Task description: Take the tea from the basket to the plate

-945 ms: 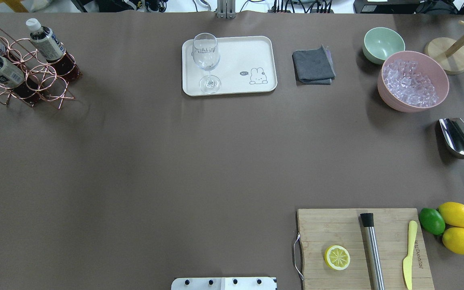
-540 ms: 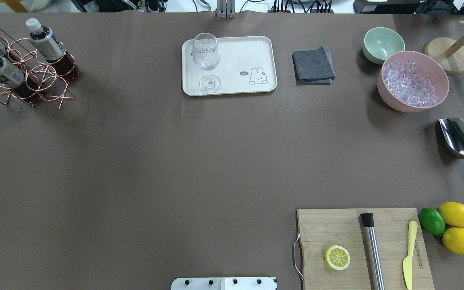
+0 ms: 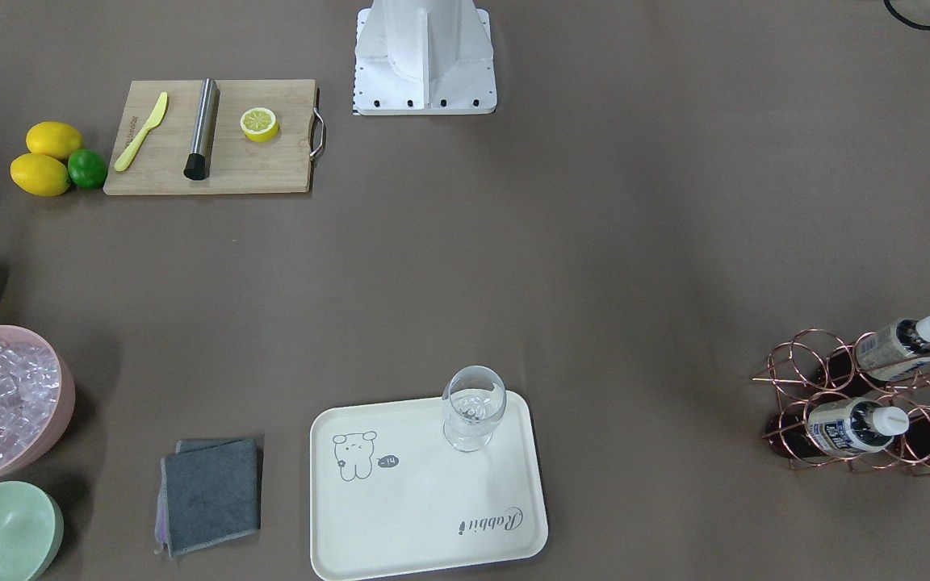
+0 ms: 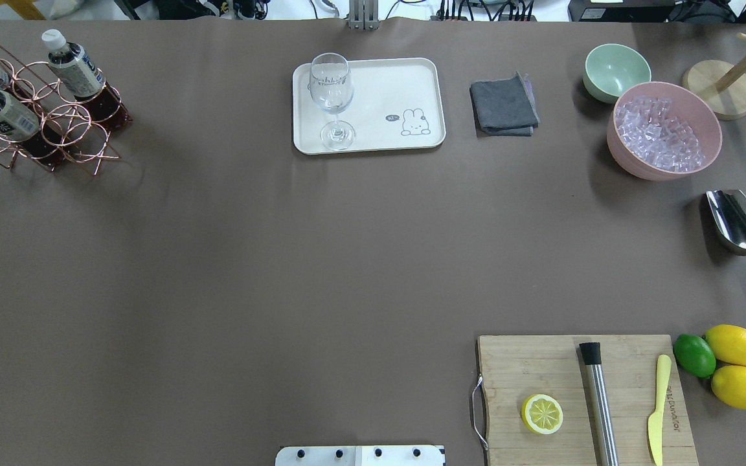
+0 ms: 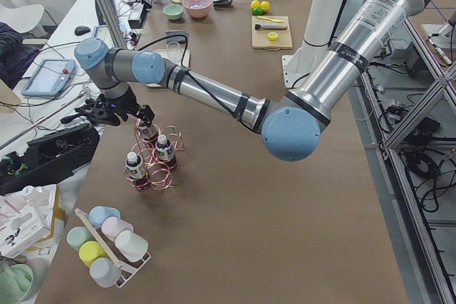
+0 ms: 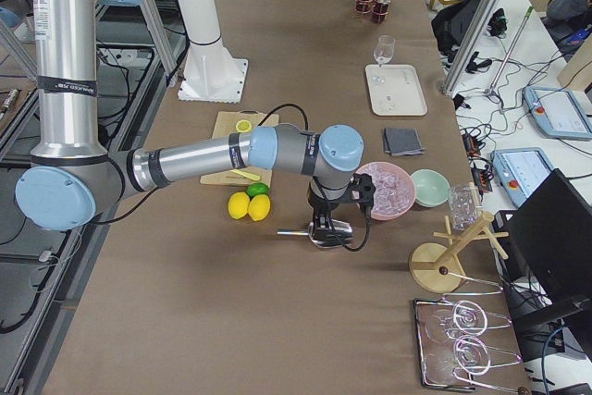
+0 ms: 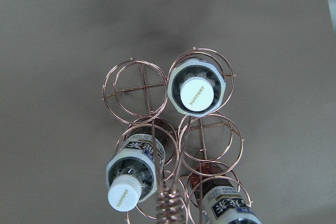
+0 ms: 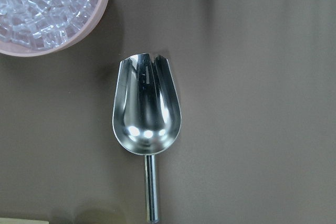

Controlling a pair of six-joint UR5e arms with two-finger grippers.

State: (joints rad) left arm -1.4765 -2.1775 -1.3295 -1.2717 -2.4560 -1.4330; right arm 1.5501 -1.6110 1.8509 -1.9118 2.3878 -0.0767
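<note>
Plainly, both pairs of fingers are apart. The left gripper (image 5: 137,116) shows only in the left side view, where it hangs just above the basket (image 5: 158,174); its fingers are apart. Its wrist camera looks straight down into the copper rings. All three tea bottles (image 7: 198,94) sit in the basket: one upright near the middle of that view with its white cap facing the lens, two more leaning in the rings nearer the bottom edge. The other rings hold nothing.

The right gripper (image 6: 331,225) appears only in the right side view, low over the steel scoop (image 8: 147,114), and its fingers are apart too. The scoop lies on the table beside the pink bowl (image 4: 625,165) of ice.

Outward from there, the basket stands at the far left corner in the overhead view, well apart from the plate (image 4: 386,84). The plate lies at the middle of the far edge and carries only a wine glass (image 4: 331,90) on its left part. A folded grey cloth (image 4: 504,105) lies just to its right, then a mint bowl (image 4: 616,70). On the near right is a cutting board (image 4: 522,369) with a lemon half (image 4: 542,413).
</note>
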